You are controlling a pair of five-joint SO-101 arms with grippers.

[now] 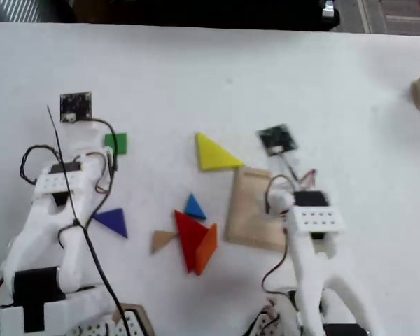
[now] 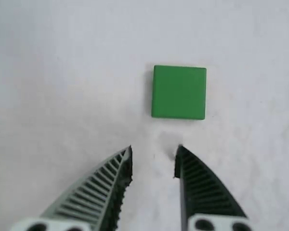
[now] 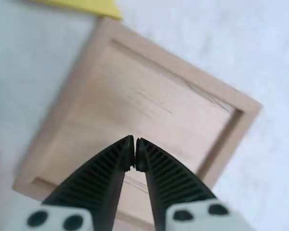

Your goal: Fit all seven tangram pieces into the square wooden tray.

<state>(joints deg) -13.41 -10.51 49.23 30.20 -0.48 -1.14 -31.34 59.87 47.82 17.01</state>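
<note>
Two white arms stand at the near edge of a white counter (image 1: 196, 77), side by side, both stretched away from me. The left arm (image 1: 56, 210) leans forward with its wrist bent down, and black cables (image 1: 91, 245) loop along it. The right arm (image 1: 315, 238) stands more upright and tips over the tray (image 1: 241, 210).

Between the arms, a cluster of pieces lies flat on the counter. A tan triangle (image 1: 162, 240) sits just left of a red triangle (image 1: 187, 238), which touches an orange piece (image 1: 207, 245) on its right. A small blue triangle (image 1: 194, 207) lies just beyond the red one. A big blue triangle (image 1: 113, 221) lies apart, close beside the left arm.

The tray sits just right of the cluster. The right tool (image 3: 135, 144) hangs over the tray's bare wooden floor, its jaws closed tip to tip with nothing between them. I cannot tell whether the tips touch the wood.

Farther out, the left tool (image 2: 154, 153) points down at bare counter, its jaws partly open and holding nothing. The green square (image 2: 178, 92) lies flat just beyond its tips, apart from them.

Farthest of the pieces, a yellow triangle (image 1: 215, 154) lies with one corner right at the tray's far corner. All seven pieces lie on the counter outside the tray.
</note>
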